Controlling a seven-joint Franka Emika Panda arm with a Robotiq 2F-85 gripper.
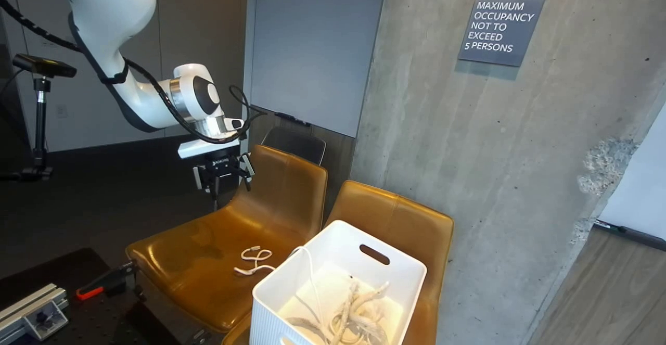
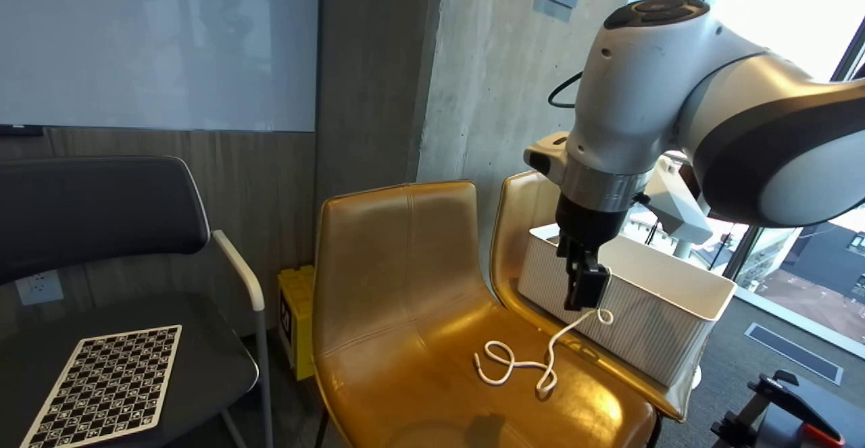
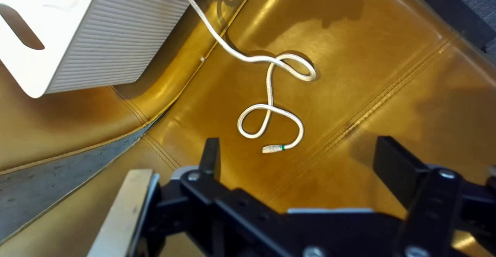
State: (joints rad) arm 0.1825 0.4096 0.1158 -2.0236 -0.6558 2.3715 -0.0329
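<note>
Over the leather surface (image 3: 341, 106), end effector (image 3: 300, 158) spread, empty; white rope (image 3: 254, 59) lies looped on it, trailing up into the bin (image 1: 400, 267). Tugging could snag loops or tip the bin.

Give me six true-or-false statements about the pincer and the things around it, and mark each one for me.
1. The pincer is shut tight. False: it stands wide open, gripping nothing.
2. The white cord lies in loops on a tan seat. True.
3. All of the white cord rests on the tan seat. False: it also runs up over the rim of the white bin.
4. The white bin is empty. False: rope-like pieces lie inside.
5. The wall sign sets a limit of 5 persons. True.
6. A patterned board lies on the dark chair. True.
</note>
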